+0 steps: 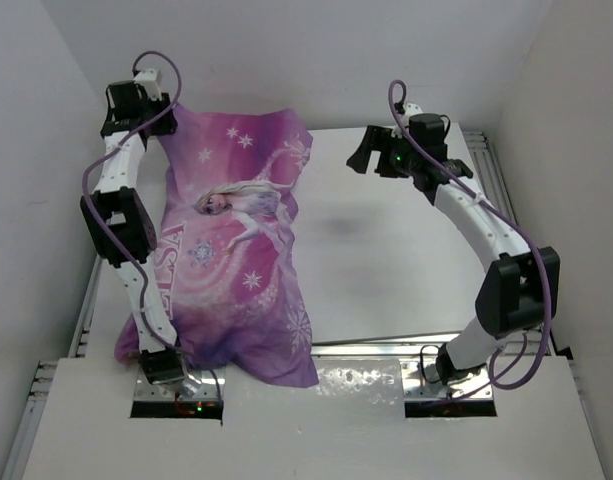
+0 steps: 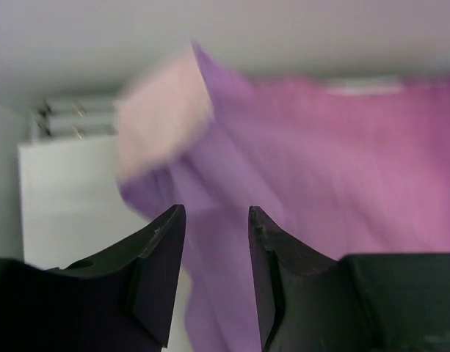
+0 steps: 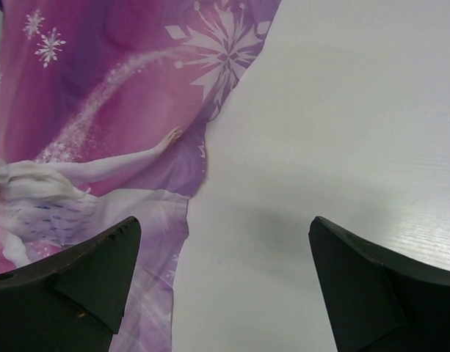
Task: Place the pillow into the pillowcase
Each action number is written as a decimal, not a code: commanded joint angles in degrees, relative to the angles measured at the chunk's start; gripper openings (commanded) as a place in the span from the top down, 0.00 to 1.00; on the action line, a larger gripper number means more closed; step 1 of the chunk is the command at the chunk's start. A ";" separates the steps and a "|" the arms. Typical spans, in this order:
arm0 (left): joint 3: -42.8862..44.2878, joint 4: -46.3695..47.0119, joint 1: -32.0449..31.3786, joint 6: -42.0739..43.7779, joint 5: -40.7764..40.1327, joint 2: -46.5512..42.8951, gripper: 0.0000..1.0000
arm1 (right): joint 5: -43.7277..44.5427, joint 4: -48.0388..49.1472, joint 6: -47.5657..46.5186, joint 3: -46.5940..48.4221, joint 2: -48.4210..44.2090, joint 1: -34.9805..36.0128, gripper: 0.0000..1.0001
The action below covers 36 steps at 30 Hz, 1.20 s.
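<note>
The pillowcase [image 1: 241, 250] lies along the left half of the table [image 1: 386, 260], purple-pink print side up with the princess figure and snowflakes. No white pillow shows in any view. My left gripper [image 1: 154, 118] is over the pillowcase's far left corner. In the left wrist view, my left gripper [image 2: 216, 213] has its jaws apart with nothing between them. Blurred purple fabric [image 2: 320, 169] and a pale pink flap [image 2: 166, 110] lie beyond. My right gripper [image 1: 371, 158] hovers wide open at the far right. In its wrist view, my right gripper [image 3: 225, 224] is above bare table beside the pillowcase's edge [image 3: 100, 110].
Metal rails run along the table's right edge [image 1: 486, 160] and left edge [image 1: 86, 310]. White walls close in the back and both sides. The pillowcase's near end hangs over the front edge by the left arm's base [image 1: 161, 365].
</note>
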 commanded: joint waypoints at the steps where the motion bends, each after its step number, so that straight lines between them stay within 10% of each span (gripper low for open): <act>1: 9.62 12.59 0.37 -7.44 -5.07 7.15 0.62 | 1.66 -2.02 -0.76 3.80 2.14 0.37 0.06; 8: 15.02 21.89 0.63 -8.77 -10.35 18.15 0.53 | 4.99 -6.86 -1.55 11.35 6.01 0.54 0.06; 15: 22.39 26.57 4.39 -12.34 -36.80 24.14 0.47 | 6.84 -11.52 -3.22 22.69 10.40 1.25 0.05; 24: 17.23 23.05 11.70 -13.09 -26.63 14.66 0.33 | 5.88 -11.00 -3.05 29.11 14.45 3.00 0.04; 36: -3.15 -19.09 12.14 13.81 -21.79 -21.45 0.18 | 27.30 -13.64 -8.58 12.52 -2.39 1.17 0.01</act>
